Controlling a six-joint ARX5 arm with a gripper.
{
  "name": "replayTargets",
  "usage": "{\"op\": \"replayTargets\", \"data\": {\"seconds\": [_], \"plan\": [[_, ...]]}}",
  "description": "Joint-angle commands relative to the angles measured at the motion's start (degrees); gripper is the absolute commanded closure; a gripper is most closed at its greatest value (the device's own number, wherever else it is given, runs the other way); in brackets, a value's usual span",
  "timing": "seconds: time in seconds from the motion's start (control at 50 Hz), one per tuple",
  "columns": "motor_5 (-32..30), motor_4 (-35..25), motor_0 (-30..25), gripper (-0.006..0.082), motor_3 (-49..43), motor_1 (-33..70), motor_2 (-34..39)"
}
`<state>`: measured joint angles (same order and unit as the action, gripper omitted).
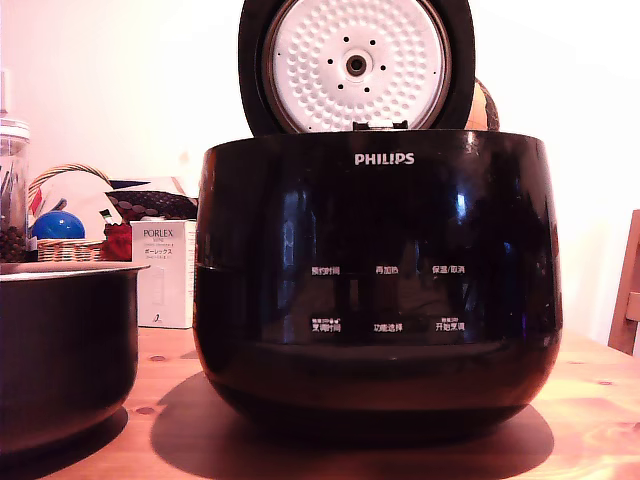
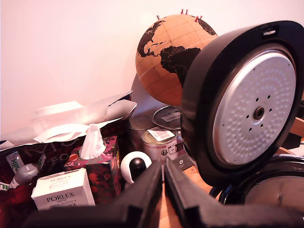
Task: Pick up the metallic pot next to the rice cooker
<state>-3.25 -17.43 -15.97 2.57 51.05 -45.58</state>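
The rice cooker [image 1: 378,275] stands in the middle of the wooden table [image 1: 590,420], big and glossy black, with PHILIPS and white button labels on its front. Its round lid [image 1: 356,64] is open and upright, showing the white dimpled inner plate. The metallic pot [image 1: 62,350] sits just beside the cooker at the exterior view's left, dark with a thin pale rim (only a part of it is inside the picture).

Behind the pot I see a white PORLEX box [image 1: 164,272], a wicker basket [image 1: 68,248] with a blue ball [image 1: 57,225] in it, and a glass jar [image 1: 12,190].

In the wrist view the gripper [image 2: 164,178] is raised, its two black fingers [image 2: 142,192] nearly together, with only a narrow slit between them and nothing held. Beyond it are a tissue box [image 2: 97,168], a small white camera [image 2: 135,166] and a cork-coloured globe [image 2: 166,57].
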Motion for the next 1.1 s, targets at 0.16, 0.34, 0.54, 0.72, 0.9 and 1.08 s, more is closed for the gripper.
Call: {"op": "replayTargets", "data": {"seconds": [0.16, 0.34, 0.54, 0.72, 0.9, 1.08], "plan": [[0.72, -5.16, 0.11, 0.0791, -10.19, -0.17, -3.96], [-0.31, -8.5, 0.09, 0.0791, -23.63, -0.15, -10.62], [-4.9, -12.55, 0.04, 0.0791, -42.42, -0.11, -18.32], [-10.86, -11.85, 0.04, 0.0791, -59.36, -0.04, -23.69], [-14.93, -8.94, -0.07, 0.0791, -72.35, -0.04, -26.03], [-19.87, -4.42, -2.23, 0.0791, -80.52, 0.79, -25.99]]}}
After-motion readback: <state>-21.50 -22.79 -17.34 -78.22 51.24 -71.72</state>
